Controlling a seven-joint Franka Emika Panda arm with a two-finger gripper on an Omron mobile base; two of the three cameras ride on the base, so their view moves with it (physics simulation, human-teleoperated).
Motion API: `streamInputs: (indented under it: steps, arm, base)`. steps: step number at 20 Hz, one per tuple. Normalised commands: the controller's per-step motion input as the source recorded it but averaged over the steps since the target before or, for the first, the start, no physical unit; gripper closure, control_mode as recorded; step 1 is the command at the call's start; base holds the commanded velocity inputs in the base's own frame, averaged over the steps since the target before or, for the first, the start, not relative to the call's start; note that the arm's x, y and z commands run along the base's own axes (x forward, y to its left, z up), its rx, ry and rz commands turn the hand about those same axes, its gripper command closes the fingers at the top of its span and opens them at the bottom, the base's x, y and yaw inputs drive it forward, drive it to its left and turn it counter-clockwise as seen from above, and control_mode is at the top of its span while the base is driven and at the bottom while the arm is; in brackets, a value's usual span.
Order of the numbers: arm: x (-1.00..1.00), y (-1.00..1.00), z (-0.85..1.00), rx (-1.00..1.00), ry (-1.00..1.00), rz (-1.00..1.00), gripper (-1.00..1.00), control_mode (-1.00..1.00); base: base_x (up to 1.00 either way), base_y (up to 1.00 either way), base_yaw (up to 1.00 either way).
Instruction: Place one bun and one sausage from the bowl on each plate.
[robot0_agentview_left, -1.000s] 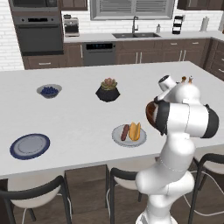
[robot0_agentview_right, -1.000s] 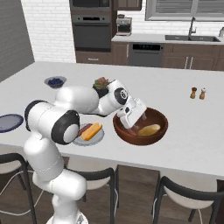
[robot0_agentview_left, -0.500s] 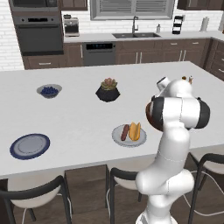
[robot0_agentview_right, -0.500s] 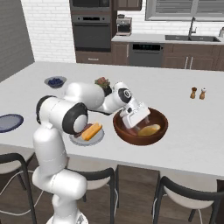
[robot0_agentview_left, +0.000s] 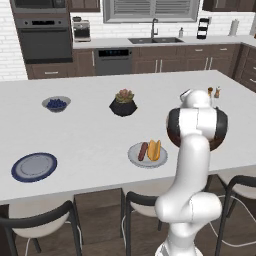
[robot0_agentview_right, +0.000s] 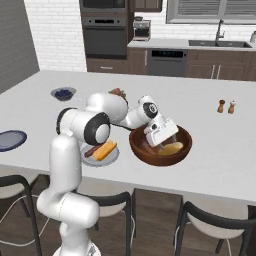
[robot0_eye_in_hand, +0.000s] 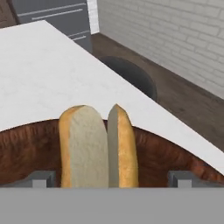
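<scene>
Now | fingers (robot0_eye_in_hand: 109, 178) wide apart, nothing held | straddling bun (robot0_eye_in_hand: 98, 146) in bowl (robot0_eye_in_hand: 175, 155)

berry bowl (robot0_agentview_left: 56, 104) | plant pot (robot0_agentview_left: 123, 103) | shakers (robot0_agentview_right: 226, 106) | stools (robot0_agentview_left: 41, 226)

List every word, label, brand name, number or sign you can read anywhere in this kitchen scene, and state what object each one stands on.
There is no readable text in any view.
The black wall oven has a control strip too blurred to show any characters.
The dark dishwasher panel shows faint marks too small to read.
The yellow-orange hot-dog bun, the dark reddish-brown wooden bowl and the blue-rimmed plate carry no lettering.
</scene>
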Motion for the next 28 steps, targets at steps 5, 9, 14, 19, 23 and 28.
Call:
streamInputs:
  steps: [5,9,14,19,23,28]
  arm:
    - [0.33,-0.23,-0.25,-0.01,0.00,-0.09,-1.00,-1.00]
    - [0.09,-0.04,-0.23,-0.01,0.00,-0.06,-1.00,-1.00]
    - [0.01,-0.04,-0.23,0.00,0.00,-0.04,1.00,-1.00]
    - [-0.21,0.00,-0.01,0.00,-0.03,0.00,1.00,-1.00]
    - [-0.94,0.23,0.77,0.00,-0.19,0.00,1.00,-1.00]
    - [-0.96,0.49,1.00,0.00,-0.44,0.03,1.00,-1.00]
  base:
    - [0.00,0.00,0.00]
    - [0.00,0.00,0.00]
    - [0.00,0.00,0.00]
    - [0.00,0.00,0.00]
    - [0.00,0.00,0.00]
    - [0.00,0.00,0.00]
